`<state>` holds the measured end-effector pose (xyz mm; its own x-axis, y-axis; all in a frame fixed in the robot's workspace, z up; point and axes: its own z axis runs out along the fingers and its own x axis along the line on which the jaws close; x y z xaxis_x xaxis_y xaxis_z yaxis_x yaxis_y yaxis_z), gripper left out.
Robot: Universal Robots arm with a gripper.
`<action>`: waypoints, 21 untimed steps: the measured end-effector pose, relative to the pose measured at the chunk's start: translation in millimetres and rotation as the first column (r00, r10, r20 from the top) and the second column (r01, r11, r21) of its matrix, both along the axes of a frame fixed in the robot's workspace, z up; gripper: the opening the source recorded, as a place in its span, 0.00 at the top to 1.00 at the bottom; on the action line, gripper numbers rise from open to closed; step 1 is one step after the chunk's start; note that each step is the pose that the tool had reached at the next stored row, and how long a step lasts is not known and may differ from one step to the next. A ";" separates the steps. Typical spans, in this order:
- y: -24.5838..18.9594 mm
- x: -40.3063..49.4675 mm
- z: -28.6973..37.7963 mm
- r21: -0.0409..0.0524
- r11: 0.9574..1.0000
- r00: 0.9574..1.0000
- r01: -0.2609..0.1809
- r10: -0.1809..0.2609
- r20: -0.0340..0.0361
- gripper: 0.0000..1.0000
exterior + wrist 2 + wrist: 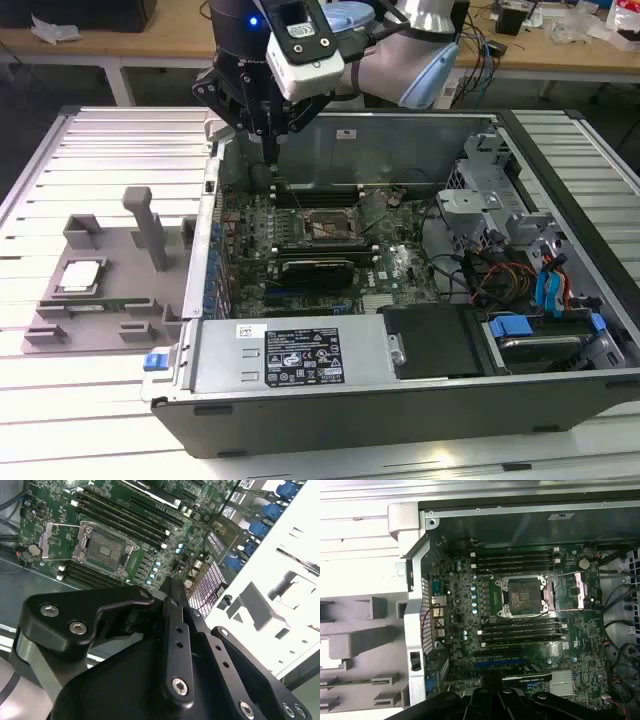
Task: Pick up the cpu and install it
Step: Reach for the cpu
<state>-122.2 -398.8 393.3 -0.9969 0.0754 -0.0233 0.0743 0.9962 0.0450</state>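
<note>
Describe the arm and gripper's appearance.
The arm is silver-grey with pale blue joint caps and a black wrist bearing a small blue light. A white camera box is mounted beside it. The gripper is matte black, built of angular links fastened with silver screws.

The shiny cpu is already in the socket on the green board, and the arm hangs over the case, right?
No. The cpu lies on the grey tray outside the case, as the exterior view shows; in the first wrist view the socket is empty. The arm does hang over the case.
</note>
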 end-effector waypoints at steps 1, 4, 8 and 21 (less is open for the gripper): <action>0.0 -2.8 0.0 0.000 1.000 1.000 0.000 0.000 0.000 0.89; 0.0 -12.1 0.0 -0.001 1.000 1.000 0.000 0.000 0.000 0.89; 0.1 -26.7 0.0 -0.001 1.000 1.000 0.000 0.000 0.000 0.89; 0.1 -58.8 0.0 -0.001 1.000 1.000 0.000 0.000 0.000 0.89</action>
<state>-181.0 -398.7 393.3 -0.9969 0.0753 -0.0235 0.0742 0.9963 0.0443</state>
